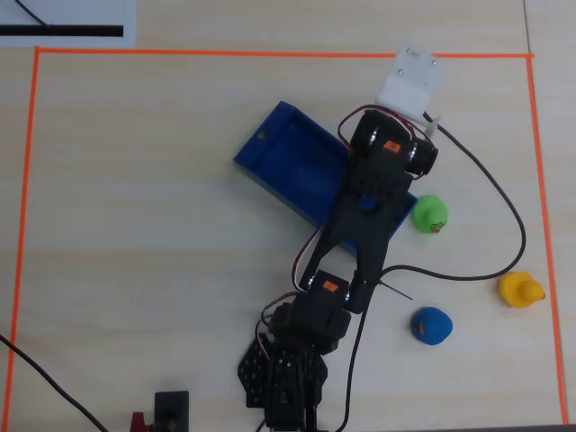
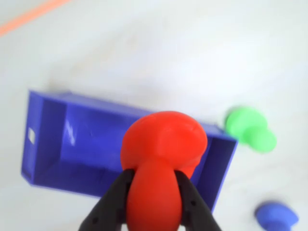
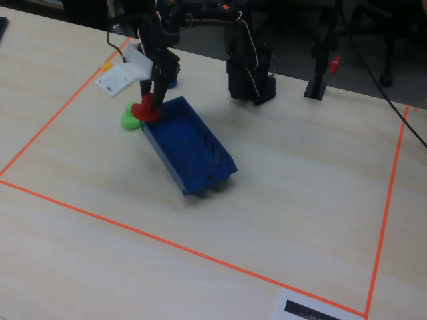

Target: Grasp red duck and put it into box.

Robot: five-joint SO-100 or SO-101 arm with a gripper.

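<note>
Midway through the job, the red duck (image 2: 161, 159) hangs pinched between the black fingers (image 2: 113, 202) of the claw (image 2: 154, 192), which is closed tight on its head. It sits off the surface (image 3: 287, 200), above one end of the blue box (image 2: 72, 139), roughly over its end wall in the fixed view. The grasp looks done; lowering and letting go appear to remain. A green duck (image 2: 250, 127) lies just beside the box, a blue duck (image 2: 275, 217) farther off.
</note>
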